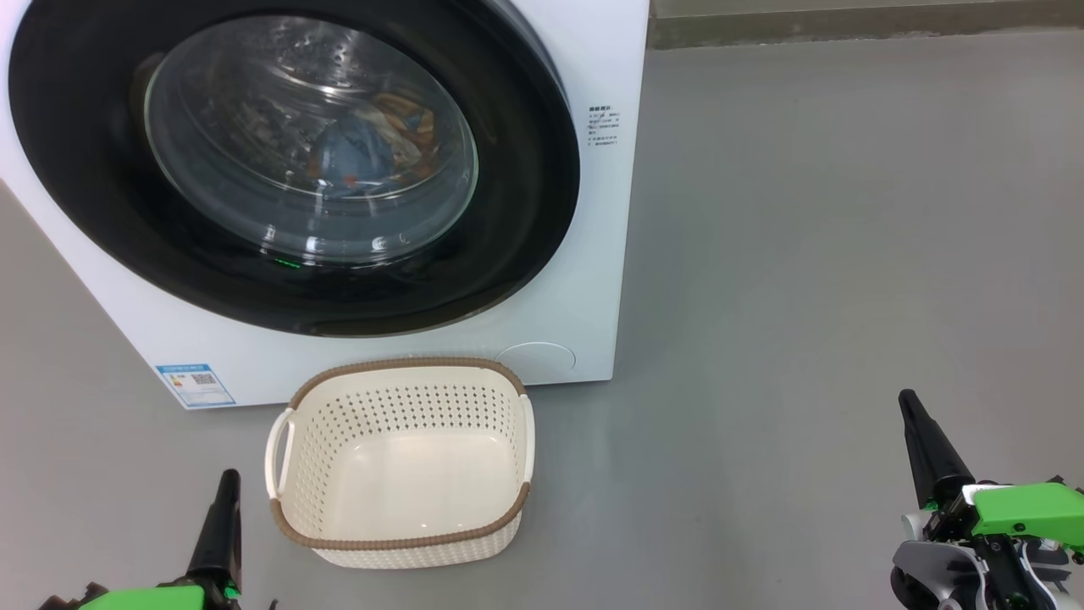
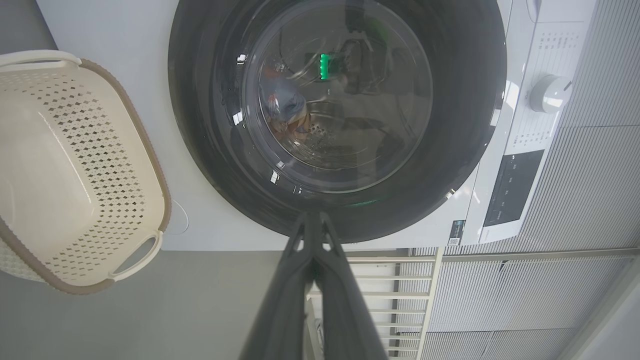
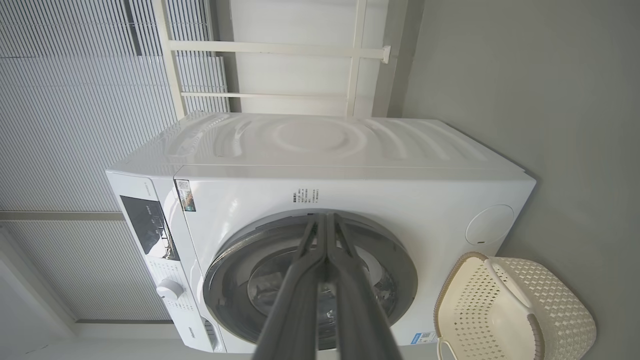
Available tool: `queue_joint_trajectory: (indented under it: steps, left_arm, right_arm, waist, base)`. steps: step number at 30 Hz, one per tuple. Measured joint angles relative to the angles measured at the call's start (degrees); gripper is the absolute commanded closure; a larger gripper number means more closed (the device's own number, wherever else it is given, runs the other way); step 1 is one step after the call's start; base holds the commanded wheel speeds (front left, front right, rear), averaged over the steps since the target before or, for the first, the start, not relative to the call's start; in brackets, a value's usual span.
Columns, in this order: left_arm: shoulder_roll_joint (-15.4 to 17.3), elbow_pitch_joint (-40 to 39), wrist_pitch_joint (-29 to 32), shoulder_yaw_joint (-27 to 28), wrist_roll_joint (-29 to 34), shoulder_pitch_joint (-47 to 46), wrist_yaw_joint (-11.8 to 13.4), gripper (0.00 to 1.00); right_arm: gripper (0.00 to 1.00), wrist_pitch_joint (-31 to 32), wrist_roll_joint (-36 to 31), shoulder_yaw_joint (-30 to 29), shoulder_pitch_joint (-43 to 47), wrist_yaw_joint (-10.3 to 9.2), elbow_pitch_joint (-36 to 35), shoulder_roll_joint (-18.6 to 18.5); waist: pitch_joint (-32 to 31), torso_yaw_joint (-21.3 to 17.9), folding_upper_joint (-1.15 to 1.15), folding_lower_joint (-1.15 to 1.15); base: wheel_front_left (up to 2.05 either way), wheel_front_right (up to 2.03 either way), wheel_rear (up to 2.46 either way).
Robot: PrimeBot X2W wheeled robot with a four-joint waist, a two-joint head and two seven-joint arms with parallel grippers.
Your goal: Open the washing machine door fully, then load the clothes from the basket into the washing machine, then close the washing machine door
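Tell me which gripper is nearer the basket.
The left gripper: it sits just off the left side of the basket, while the right gripper is far off across the floor.

**Washing machine**: white cabinet, with a blue label sticker ahead of the left gripper's fingers.
**Washing machine door**, beyond both sets of fingertips: glossy black ring around clear glass.
**Clothes**, behind the glass: light blue with orange-brown print.
**Basket**, between the two grippers' fingers: cream-white walls perforated in rows of small diamond holes, and a brown, woven-look rim.
**Left gripper and right gripper**: dark grey-black fingers and bright green housings.
**Floor**: plain grey.
**Wall**: pale, finely ribbed.
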Motion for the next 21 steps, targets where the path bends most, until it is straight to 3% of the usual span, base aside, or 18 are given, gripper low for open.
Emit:
queue_joint_trajectory:
  steps: [21]
  left_arm:
    - [-0.11, -0.01, 0.00, 0.09, -0.29, -0.10, 0.00, 1.00]
  right_arm:
    - [1.00, 0.25, 0.25, -0.41, 0.01, 0.00, -0.01, 0.26]
  waist:
    - [0.00, 0.00, 0.00, 0.00]
  base:
    - [0.00, 0.00, 0.00]
